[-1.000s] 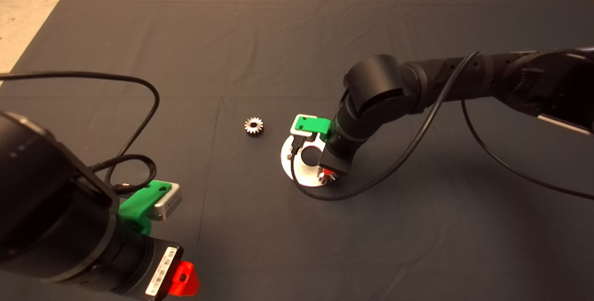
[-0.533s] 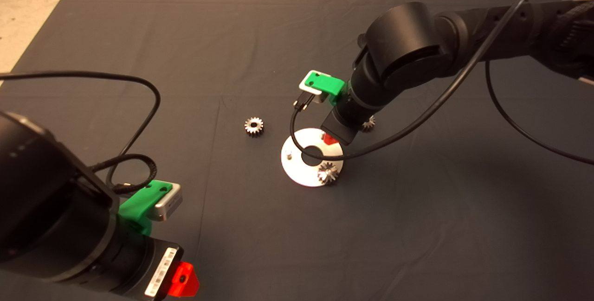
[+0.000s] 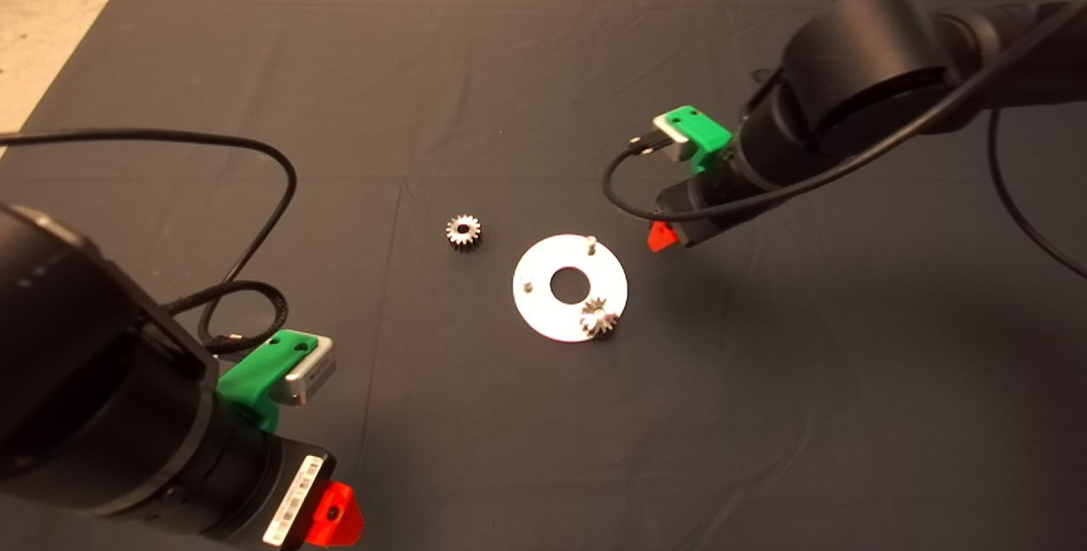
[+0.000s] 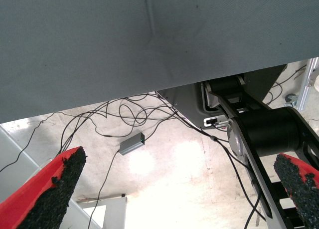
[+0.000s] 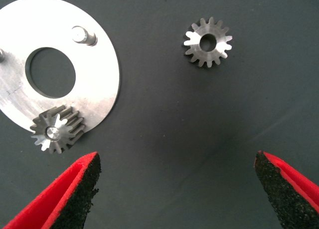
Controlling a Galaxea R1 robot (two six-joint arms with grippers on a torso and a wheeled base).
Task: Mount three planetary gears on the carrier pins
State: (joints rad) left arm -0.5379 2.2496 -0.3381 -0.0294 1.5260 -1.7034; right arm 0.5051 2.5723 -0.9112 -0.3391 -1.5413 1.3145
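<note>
Dark cloth mat (image 3: 475, 67) over the tabletop, creased, with pale concrete floor past its far edge. Nearest, at the lower left: left pincer (image 4: 174, 189) parked off the mat's edge, fingers spread wide and empty, only floor, loose cables and a small grey box between them. Mid-mat: silvery round disc (image 3: 548, 313) lying flat, one planetary gear (image 3: 599, 318) seated on the pin at its near right rim, two carrier pins bare, one (image 3: 591, 240) at the far rim and one (image 3: 527, 283) at the left rim. Just left of the disc, apart from it: a loose gear (image 3: 464, 231). Farther right: right pincer (image 5: 179, 189) above the mat beside the disc, released, holding nothing, with a third gear (image 5: 208, 42) lying flat ahead of it. Likely step: second gear pickup, one of three done. Next move calls for centring over that gear, descending, pinching across the teeth, then lining bore to a bare pin.
</note>
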